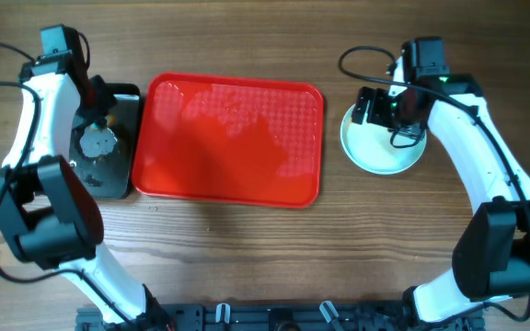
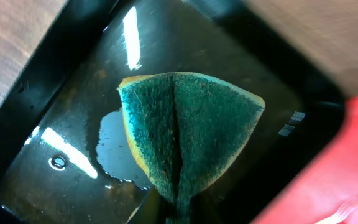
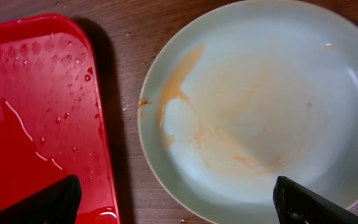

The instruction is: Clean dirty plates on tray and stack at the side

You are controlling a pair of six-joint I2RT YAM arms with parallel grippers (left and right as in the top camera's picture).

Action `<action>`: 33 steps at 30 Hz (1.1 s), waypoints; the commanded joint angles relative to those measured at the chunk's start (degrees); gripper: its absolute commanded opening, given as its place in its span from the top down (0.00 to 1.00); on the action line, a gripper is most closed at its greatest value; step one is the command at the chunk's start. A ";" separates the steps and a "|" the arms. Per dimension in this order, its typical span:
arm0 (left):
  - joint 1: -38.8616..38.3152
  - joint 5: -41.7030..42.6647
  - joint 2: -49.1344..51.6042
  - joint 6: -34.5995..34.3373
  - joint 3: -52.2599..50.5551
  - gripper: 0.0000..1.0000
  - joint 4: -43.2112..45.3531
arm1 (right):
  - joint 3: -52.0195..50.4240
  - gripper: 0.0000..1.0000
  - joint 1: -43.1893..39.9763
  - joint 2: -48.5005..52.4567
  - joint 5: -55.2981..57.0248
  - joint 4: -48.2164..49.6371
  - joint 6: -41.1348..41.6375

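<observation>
The red tray (image 1: 233,138) lies mid-table, wet and with no plate on it. A pale mint plate (image 1: 380,147) rests on the wood just right of it. In the right wrist view the plate (image 3: 253,112) shows faint orange smears beside the tray's edge (image 3: 36,112). My right gripper (image 1: 380,108) hovers over the plate's left rim, open (image 3: 179,208), with nothing between its fingers. My left gripper (image 1: 95,129) is over the black tray (image 1: 118,175). It is shut (image 2: 179,211) on a folded green sponge (image 2: 197,130).
The glossy black tray (image 2: 55,143) holds a film of water and sits against the red tray's left side. Bare wooden table surrounds both trays, and the arm bases stand at the front edge.
</observation>
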 commanded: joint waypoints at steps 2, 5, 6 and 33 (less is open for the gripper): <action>1.07 -3.26 3.58 -2.45 0.11 0.24 -0.09 | 1.22 0.01 1.09 -1.42 -1.07 -0.15 -1.03; 1.07 -3.26 2.64 -2.45 0.13 0.00 -0.09 | 1.22 0.01 1.09 -1.49 -1.31 -0.26 -1.14; 1.01 -3.26 1.51 -2.43 0.13 0.00 -0.33 | 1.22 0.01 1.09 -1.55 -1.81 -0.35 -1.62; -2.05 1.05 -19.04 -5.62 0.11 0.00 -2.40 | 1.88 0.01 1.09 -56.68 2.45 -8.41 -1.92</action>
